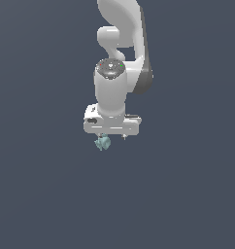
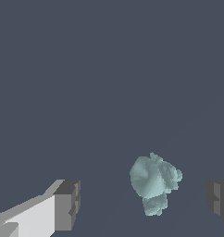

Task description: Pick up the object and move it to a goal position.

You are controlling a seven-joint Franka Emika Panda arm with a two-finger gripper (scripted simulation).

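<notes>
Object [image 2: 154, 183], tiny teal lump, sat between my gripper [image 2: 144, 199] fingers, nearer one than the other, jaws wide apart and holding nothing, not yet lined up to close on it.

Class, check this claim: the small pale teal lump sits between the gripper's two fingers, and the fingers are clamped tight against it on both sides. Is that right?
Not quite. The teal lump does sit between the gripper's two fingers, but they are not clamped on it: the wrist view shows clear gaps on both sides, so the fingers are open and apart from it.
</notes>
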